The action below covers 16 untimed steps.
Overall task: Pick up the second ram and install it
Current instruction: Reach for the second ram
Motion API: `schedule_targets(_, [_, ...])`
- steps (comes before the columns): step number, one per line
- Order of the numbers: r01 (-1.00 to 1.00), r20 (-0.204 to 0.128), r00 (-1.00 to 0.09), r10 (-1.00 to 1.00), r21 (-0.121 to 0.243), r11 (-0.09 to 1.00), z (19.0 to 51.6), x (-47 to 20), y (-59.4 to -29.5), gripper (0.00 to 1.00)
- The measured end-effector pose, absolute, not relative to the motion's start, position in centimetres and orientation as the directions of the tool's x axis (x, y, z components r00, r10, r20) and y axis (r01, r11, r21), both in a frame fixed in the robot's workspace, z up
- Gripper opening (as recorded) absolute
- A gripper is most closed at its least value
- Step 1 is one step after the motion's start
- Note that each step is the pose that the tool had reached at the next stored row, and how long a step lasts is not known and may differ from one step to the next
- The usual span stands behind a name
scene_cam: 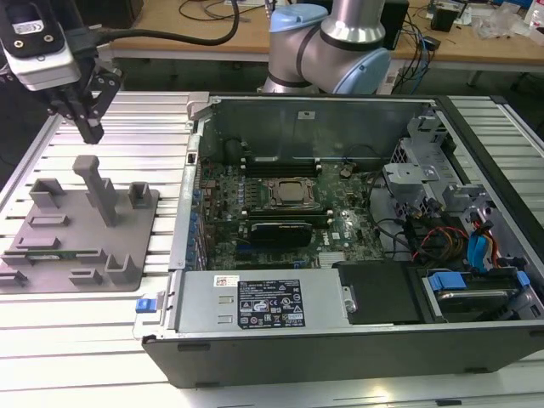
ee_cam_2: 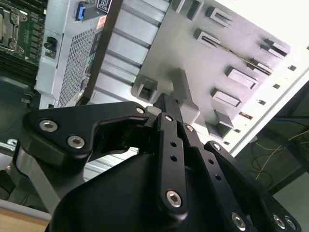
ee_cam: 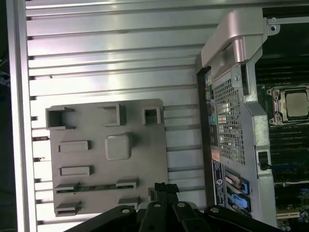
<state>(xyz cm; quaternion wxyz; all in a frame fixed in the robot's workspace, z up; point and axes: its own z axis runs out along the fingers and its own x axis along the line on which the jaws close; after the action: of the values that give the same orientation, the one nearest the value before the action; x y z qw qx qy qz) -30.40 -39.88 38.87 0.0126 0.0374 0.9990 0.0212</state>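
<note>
The second ram (scene_cam: 53, 253) is a thin green stick lying on edge between low blocks near the front of a grey holder plate (scene_cam: 81, 223). The stick also shows in the first wrist view (ee_cam: 96, 186) and the second wrist view (ee_cam_2: 236, 50). My gripper (scene_cam: 88, 129) hangs in the air above the plate's far side, over its tall post (scene_cam: 93, 174). Its fingers are shut, with nothing between them, and the fingertips (ee_cam_2: 164, 100) meet at a point. The gripper is well apart from the stick.
An open computer case (scene_cam: 255, 302) lies to the exterior view's right of the plate, motherboard and processor socket (scene_cam: 293, 194) facing up. Cables and drive bays (scene_cam: 459, 246) crowd its right end. The plate and case rest on a ribbed aluminium table (scene_cam: 161, 127). The arm's base (scene_cam: 327, 42) stands behind the case.
</note>
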Motion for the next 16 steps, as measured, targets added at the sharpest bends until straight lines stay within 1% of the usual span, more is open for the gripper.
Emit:
schedule_targets(6, [0.074, -0.024, -0.997, 0.075, 0.043, 0.996, 38.5, -32.0, -39.9, 0.08])
schedule_targets(16, [0.074, -0.024, -0.997, 0.075, 0.043, 0.996, 37.0, -35.3, -39.9, 0.08])
